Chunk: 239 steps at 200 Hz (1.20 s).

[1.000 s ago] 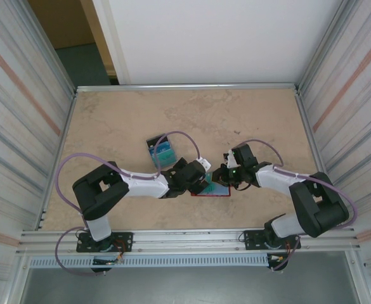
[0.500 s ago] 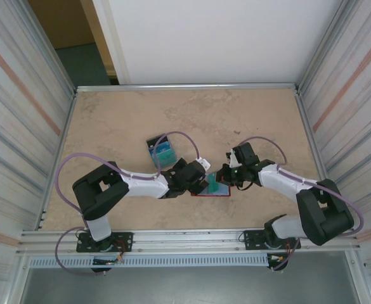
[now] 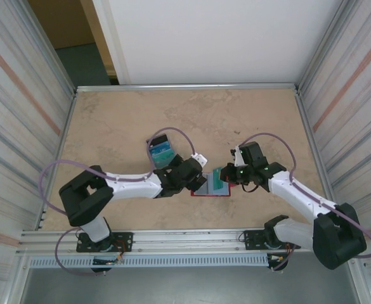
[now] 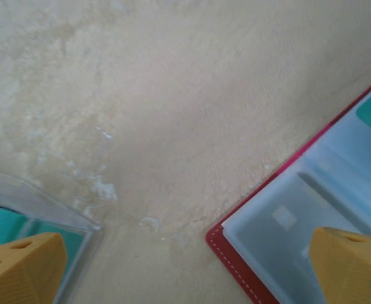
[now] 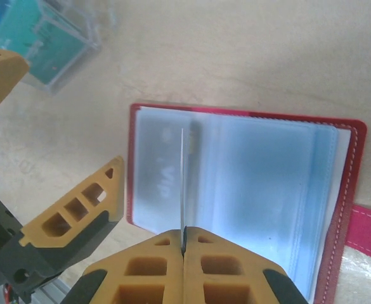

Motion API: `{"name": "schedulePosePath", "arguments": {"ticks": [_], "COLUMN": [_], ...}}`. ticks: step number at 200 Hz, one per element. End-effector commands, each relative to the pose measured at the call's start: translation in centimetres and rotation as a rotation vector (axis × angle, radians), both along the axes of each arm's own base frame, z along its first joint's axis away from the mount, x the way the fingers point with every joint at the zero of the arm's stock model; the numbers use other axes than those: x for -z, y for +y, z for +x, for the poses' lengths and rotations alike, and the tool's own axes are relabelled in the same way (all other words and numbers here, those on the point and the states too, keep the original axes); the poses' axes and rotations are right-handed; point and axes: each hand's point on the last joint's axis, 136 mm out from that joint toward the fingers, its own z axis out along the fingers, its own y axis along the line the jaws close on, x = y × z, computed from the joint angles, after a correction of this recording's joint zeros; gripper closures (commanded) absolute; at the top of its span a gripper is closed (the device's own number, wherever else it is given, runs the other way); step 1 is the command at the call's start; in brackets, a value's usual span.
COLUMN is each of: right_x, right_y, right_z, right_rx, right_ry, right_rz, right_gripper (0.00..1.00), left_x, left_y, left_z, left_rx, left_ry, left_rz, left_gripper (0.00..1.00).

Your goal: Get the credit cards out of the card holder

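Clamping confirmed on the right: right pincer [image 5: 184,242] has its fingers pressed together on a thin card [image 5: 182,180], seen edge-on in the right wrist view as a pale line standing upright over the card holder [image 5: 255,183]. From above, the same card [image 3: 219,182] reads teal-green and sits at the right pincer [image 3: 227,175], over the right part of the card holder [image 3: 202,187]. Can't tell whether its far end is inside a sleeve or free.

Card holder lies open and flat on the tabletop [image 3: 122,120], near the front edge, between the two arms. Dark-red cover, pale blue-grey sleeves facing up. Red closing tab [image 5: 369,234] sticks out flat from one edge onto the tabletop.

Left pincer [image 3: 195,178] has its fingers wide apart, holding nothing. In the left wrist view, the left pincer [image 4: 186,265] hangs low over bare tabletop, one orange finger [image 4: 20,266] above the corner of a clear box [image 4: 39,209], the other at the corner of the card holder [image 4: 312,209]. Whether either finger touches anything, can't tell.

Clear box [image 3: 162,151] sits beyond the left pincer, apart from the card holder, with teal and blue cards inside. The right wrist view has it at top left [image 5: 45,38], with one left finger just in front.
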Motion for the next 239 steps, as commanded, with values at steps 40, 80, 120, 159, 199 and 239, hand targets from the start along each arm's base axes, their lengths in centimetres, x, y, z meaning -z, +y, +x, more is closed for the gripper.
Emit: {"name": "schedulePosePath", "arguments": {"ticks": [40, 80, 120, 159, 199, 239], "right_x": [-6.5, -9.6, -10.1, -10.6, -11.1, -11.0], "right_y": [1.9, 3.4, 4.6, 6.3, 7.7, 8.9], "right_z": [0.3, -0.8, -2.0, -3.3, -4.3, -5.0], "right_rx": [-0.089, -0.181, -0.300, -0.434, -0.545, -0.626], "right_ry": [-0.280, -0.414, -0.454, -0.468, -0.489, -0.466], "right_rz": [0.182, 0.258, 0.208, 0.183, 0.175, 0.190], "right_gripper": [1.00, 1.00, 1.00, 1.00, 1.00, 1.00], "left_x": [-6.5, -9.7, -12.5, -13.7, -14.0, -13.6], "left_y": [2.4, 3.5, 3.6, 3.8, 3.8, 3.3], "left_z": [0.0, -0.8, -2.5, -3.8, -5.7, -6.9], "left_rx": [-0.099, -0.052, 0.140, 0.321, 0.481, 0.581], "left_ry": [-0.042, -0.044, -0.081, -0.032, 0.004, 0.035], "left_rz": [-0.198, -0.370, -0.384, -0.405, -0.364, -0.344], "left_gripper": [0.01, 0.01, 0.02, 0.02, 0.03, 0.08]}}
